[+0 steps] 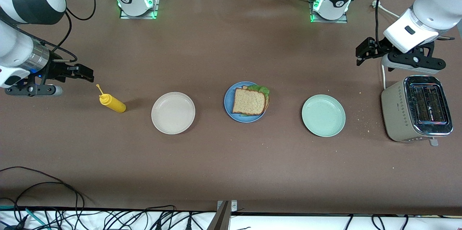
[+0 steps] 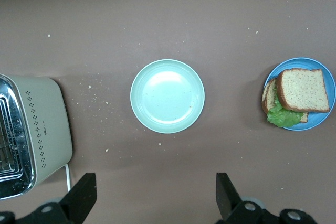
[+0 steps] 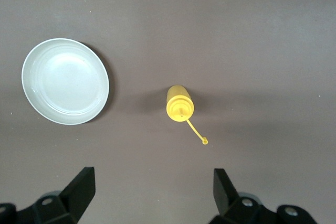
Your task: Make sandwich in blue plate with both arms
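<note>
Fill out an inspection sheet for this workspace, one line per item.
Surface: brown table, crumbs near the toaster.
Job's things: sandwich assembled on the blue plate.
Clutter: beige plate, mint-green plate, yellow squeeze bottle.
Grippers: left gripper open, empty, up near the toaster; right gripper open, empty, up near the bottle.
Cables: toaster's white cord; black cables at the table's near edge.
Surroundings: equipment past the table's far edge.

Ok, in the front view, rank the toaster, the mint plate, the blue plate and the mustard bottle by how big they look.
1. Toaster
2. Mint-green plate and blue plate: look about alike, not ranked.
3. Yellow mustard bottle, clearly smallest.
</note>
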Controlling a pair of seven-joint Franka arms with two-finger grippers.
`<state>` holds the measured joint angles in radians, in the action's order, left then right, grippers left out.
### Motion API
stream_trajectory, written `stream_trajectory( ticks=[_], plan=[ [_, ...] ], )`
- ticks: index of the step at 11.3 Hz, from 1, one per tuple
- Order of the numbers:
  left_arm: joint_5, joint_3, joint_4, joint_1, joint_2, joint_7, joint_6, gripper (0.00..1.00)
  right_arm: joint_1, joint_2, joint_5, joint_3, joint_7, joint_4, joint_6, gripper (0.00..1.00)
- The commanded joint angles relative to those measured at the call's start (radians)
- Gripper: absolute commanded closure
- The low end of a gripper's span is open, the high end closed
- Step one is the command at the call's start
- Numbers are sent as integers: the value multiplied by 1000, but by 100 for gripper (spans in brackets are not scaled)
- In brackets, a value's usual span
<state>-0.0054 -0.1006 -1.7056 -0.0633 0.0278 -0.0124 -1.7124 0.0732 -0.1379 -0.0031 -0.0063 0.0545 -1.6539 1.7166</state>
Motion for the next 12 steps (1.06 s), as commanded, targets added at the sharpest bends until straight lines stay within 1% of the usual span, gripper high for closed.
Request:
stream_trajectory(
  ticks=[1,3,4,5,10,12],
  plan=[
    [15,-21,0,43,-6,-15,-10,0,2,3,-3,8,41,8,-6,0],
    [15,-19,1,54,-20,-18,-10,0,0,1,-2,6,39,8,-8,0],
    [7,-21,1,75,-31,-21,-12,0,0,1,-1,5,39,8,-8,0],
    [7,-21,18,79,-52,-21,-10,0,0,1,-3,5,39,8,-6,0],
    [8,-22,30,77,-52,-15,-7,0,0,1,-3,5,41,8,-8,0],
    [10,-42,29,88,-51,-17,14,0,-1,1,-3,5,41,8,-8,0]
  ],
)
